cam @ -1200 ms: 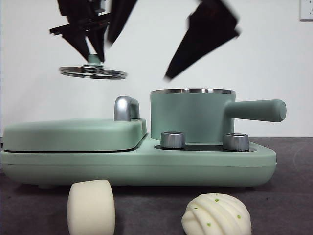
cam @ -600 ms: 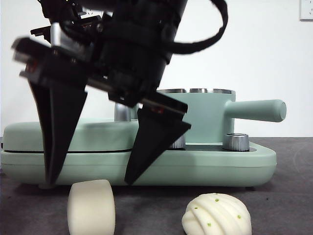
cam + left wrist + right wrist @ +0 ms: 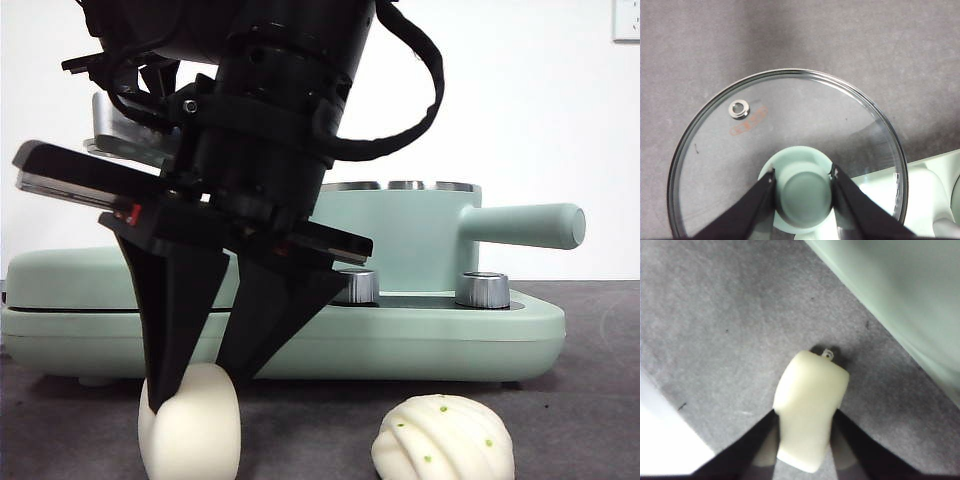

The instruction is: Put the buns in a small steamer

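Nearest the front camera, the smooth bun (image 3: 190,425) stands on the dark grey table (image 3: 590,420), in front of the mint-green cooker base (image 3: 420,345). The right gripper (image 3: 195,385) has its two black jaws clamped on this bun, one against each side; the right wrist view shows the pale block (image 3: 810,412) squeezed between them, with the cooker's green edge close by. The ridged bun (image 3: 443,438), flecked with green specks, lies on the table just beside the smooth one, also in front of the base and untouched.

On the base, the flat hinged griddle plate (image 3: 70,280) sits on one side and two steel knobs (image 3: 482,290) on the other. Behind the knobs stands the small steamer (image 3: 425,235), its steel rim uncovered and its long handle (image 3: 525,225) pointing away from the griddle.

Farther back, above the griddle side of the base, the left gripper (image 3: 802,182) holds the glass lid (image 3: 790,125) in the air, jaws closed on its green knob (image 3: 802,192).
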